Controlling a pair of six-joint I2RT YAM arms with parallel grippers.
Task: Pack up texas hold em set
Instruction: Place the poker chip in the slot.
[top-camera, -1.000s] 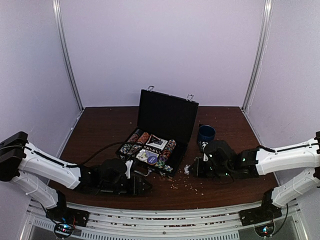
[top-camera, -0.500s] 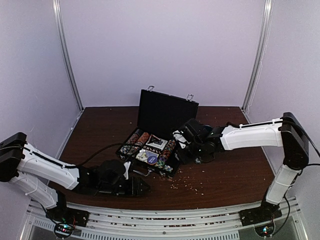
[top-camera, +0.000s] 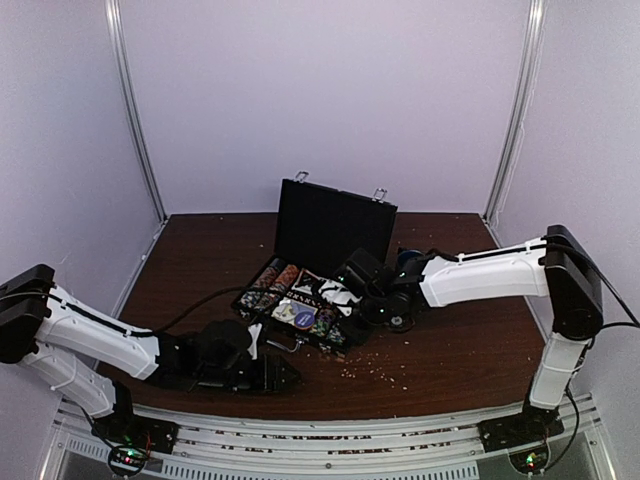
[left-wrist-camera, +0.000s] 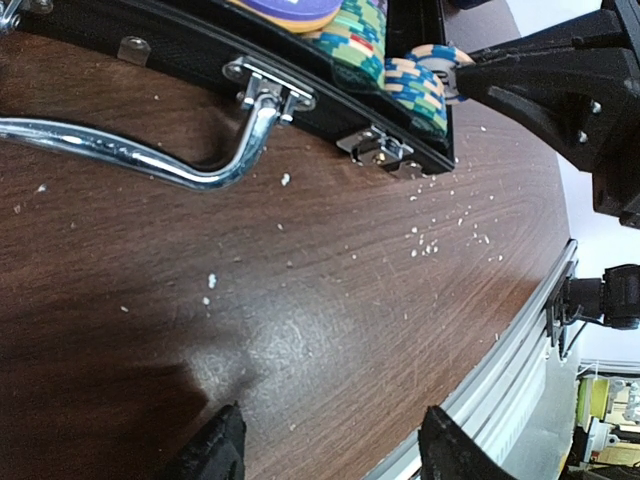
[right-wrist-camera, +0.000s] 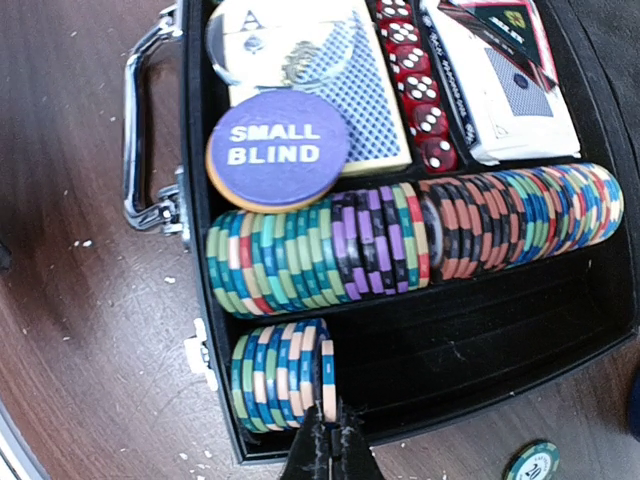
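I have the black briefcase (top-camera: 335, 232) open in the middle of the desk (top-camera: 200, 262), with its lid standing upright. In the right wrist view its silver handle (right-wrist-camera: 138, 120) is at the left edge. A long row of striped chips (right-wrist-camera: 410, 240) runs across the centre and a short row (right-wrist-camera: 280, 378) sits below it. Card decks (right-wrist-camera: 340, 90), red dice (right-wrist-camera: 418, 80) and a "SMALL BLIND" button (right-wrist-camera: 278, 150) lie towards the top.

My right end effector (right-wrist-camera: 328, 428) is at bottom centre. It is closed with a chip between its fingers, and its tips are against the right end of the short row. One loose chip (right-wrist-camera: 532, 465) lies on the desk at lower right, outside the case.

My left end effector (left-wrist-camera: 330, 450) rests low on the desk, fingers apart and empty. White crumbs (left-wrist-camera: 440, 235) are scattered beside the case.
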